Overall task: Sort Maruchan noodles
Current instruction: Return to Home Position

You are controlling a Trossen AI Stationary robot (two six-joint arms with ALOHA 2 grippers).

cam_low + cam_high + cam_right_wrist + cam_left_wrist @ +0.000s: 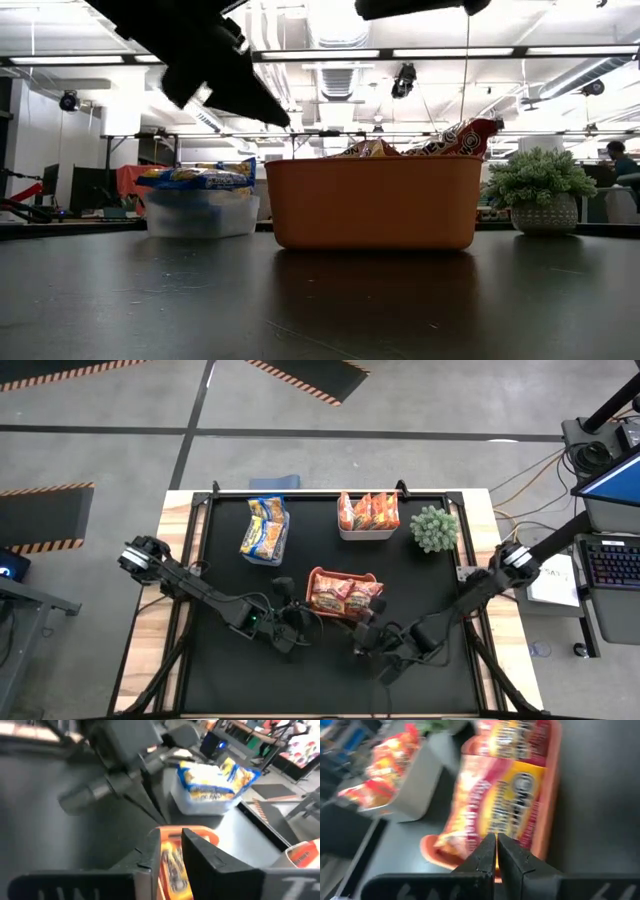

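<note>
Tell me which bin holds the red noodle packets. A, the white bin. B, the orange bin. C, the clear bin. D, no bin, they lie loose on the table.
B: in the high view the red packets lie inside the orange bin, while the blue packets fill the clear bin and the orange packets stand in the white bin.
</note>
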